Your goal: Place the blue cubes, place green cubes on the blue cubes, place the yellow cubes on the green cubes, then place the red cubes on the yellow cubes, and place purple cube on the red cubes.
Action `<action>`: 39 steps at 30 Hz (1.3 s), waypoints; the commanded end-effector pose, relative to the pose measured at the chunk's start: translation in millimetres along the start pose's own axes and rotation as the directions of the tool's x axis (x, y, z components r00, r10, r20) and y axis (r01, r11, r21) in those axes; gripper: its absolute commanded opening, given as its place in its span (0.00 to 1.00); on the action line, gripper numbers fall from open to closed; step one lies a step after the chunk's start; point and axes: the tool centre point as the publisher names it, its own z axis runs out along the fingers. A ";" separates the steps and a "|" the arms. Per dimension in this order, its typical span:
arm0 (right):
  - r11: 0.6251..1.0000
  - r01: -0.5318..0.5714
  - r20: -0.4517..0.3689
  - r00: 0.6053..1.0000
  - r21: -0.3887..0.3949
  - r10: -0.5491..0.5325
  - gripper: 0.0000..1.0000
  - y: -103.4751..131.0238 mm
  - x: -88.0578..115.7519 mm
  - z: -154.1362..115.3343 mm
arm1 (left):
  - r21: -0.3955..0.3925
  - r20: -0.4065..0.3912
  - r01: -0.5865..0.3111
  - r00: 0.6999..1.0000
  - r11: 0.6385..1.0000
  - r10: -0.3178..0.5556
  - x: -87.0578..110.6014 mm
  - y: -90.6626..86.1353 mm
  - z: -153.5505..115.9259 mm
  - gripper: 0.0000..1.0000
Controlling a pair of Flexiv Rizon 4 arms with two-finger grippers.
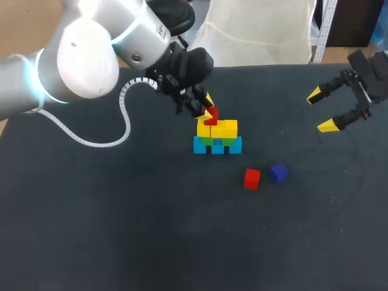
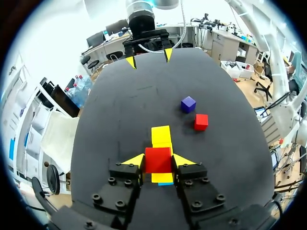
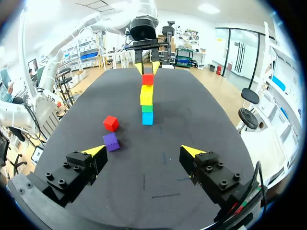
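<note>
Closed from two sides on a red cube (image 2: 158,158) with the left gripper (image 2: 158,162), yellow tips pressed against its flanks. Directly under that cube, at one end of the stack: yellow cubes (image 1: 219,128), then green cubes (image 1: 216,140) mostly hidden beneath, then blue cubes (image 1: 217,146) on the black table (image 1: 121,212). Cannot tell whether resting on the yellow layer or held just above it. Ahead of the fingers in the left wrist view, more of the yellow row running away from the held cube. Further out, beside the stack and apart from it: a second red cube (image 1: 251,178) and a purple cube (image 1: 278,173), near each other but not touching, both flat on the table. Well apart from all of these, over the table's right side: the right gripper (image 1: 321,111), fingers spread wide with nothing between them, pointed toward the stack, the two loose cubes lying ahead of it and off to one side in its own wrist view.
</note>
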 end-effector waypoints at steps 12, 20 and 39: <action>1.000 0.001 0.001 1.000 -0.001 -0.001 1.00 -0.8 0.4 0.2 | 0.001 -0.007 -0.016 1.000 1.000 0.016 0.8 -3.8 0.0 0.00; 1.000 0.001 0.001 1.000 -0.001 -0.001 1.00 -0.8 0.4 0.2 | 0.002 -0.009 -0.019 1.000 1.000 0.019 0.9 -5.0 -0.2 0.00; 1.000 0.001 0.001 1.000 -0.001 -0.001 1.00 -0.8 0.4 0.2 | 0.010 -0.014 -0.022 1.000 1.000 0.022 3.8 -5.5 2.8 0.08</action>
